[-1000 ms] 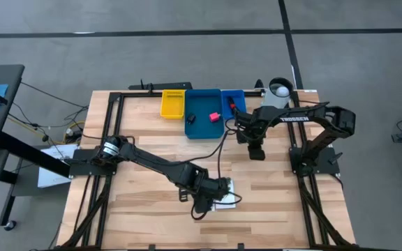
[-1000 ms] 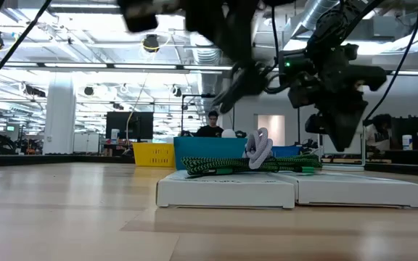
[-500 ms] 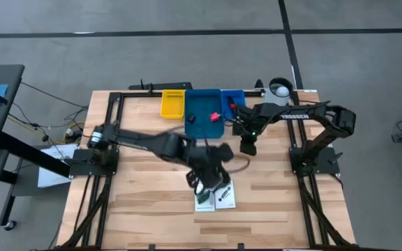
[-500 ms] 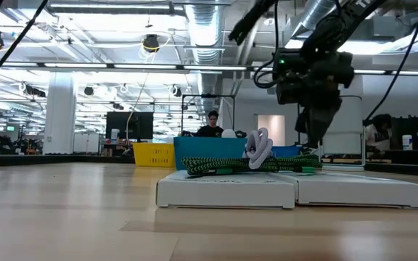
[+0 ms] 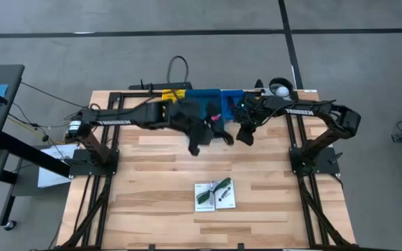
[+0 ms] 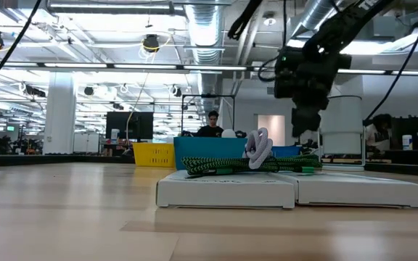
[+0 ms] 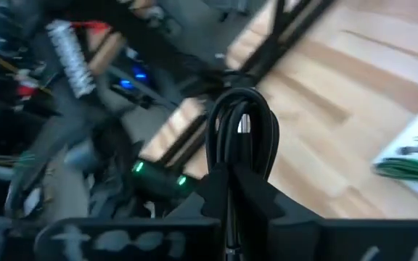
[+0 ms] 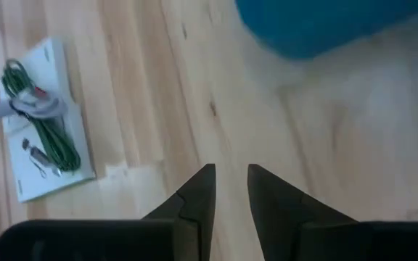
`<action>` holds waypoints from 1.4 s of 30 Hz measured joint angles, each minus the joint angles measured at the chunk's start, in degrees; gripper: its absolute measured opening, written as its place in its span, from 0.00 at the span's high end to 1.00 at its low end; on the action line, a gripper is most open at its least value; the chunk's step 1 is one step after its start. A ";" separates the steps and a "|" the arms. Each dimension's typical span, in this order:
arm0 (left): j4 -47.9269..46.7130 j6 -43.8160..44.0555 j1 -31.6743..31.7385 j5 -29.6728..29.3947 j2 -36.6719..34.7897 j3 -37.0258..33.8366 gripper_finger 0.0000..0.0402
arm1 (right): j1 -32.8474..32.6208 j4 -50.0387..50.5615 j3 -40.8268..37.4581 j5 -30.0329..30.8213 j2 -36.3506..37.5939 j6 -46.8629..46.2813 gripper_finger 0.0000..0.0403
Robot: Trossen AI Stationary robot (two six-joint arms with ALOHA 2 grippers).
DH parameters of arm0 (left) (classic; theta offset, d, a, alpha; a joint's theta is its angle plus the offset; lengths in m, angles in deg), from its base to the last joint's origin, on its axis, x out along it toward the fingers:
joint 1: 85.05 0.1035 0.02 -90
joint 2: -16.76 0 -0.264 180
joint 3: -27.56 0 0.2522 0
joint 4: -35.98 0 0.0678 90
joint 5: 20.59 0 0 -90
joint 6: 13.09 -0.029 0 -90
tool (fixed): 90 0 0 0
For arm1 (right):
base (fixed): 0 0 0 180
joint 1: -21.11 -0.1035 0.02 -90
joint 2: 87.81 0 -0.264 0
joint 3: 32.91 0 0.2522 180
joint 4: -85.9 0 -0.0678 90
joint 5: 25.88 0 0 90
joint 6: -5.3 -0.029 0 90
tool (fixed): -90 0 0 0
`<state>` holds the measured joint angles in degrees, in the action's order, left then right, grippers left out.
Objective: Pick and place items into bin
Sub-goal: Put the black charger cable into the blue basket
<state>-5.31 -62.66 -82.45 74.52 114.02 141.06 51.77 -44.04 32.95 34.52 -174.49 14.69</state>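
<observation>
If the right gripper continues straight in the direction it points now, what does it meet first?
Probably the bare wooden table. In its wrist view the right gripper, fingers slightly apart and holding nothing, aims at empty wood between the white cards and the blue bin. Depth is unclear.

Grey floor (image 5: 187, 56) with dark seams surrounds the table; bright ceiling lights (image 6: 122, 65) hang beyond.

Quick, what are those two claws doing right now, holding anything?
Left gripper: shut on a black cable loop.
Right gripper: open, holding nothing.
</observation>
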 joint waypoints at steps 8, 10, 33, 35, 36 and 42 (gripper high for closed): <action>35.27 3.84 10.05 7.85 -10.36 -25.05 1.00 | 1.43 -7.86 0.00 2.82 10.44 -3.78 0.81; 44.59 6.31 12.44 9.17 -12.08 -30.68 1.00 | 1.22 -10.13 0.00 5.78 13.62 -4.84 0.81; 61.20 13.18 17.34 16.96 -15.59 -39.97 1.00 | -6.56 -42.17 0.00 35.86 15.44 4.68 0.81; 61.22 13.65 17.34 17.00 -16.00 -39.97 1.00 | -6.52 -42.81 0.00 37.74 14.74 6.55 0.81; 60.95 13.93 17.34 17.02 -16.20 -39.97 1.00 | -6.51 -43.27 0.00 38.10 14.42 8.10 0.81; 60.45 13.97 17.34 17.11 -16.36 -39.97 1.00 | -6.79 -46.51 0.02 38.61 14.17 13.00 0.81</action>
<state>55.14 -48.69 -65.10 91.63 97.66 101.09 44.98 -90.54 32.97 73.13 -160.31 27.69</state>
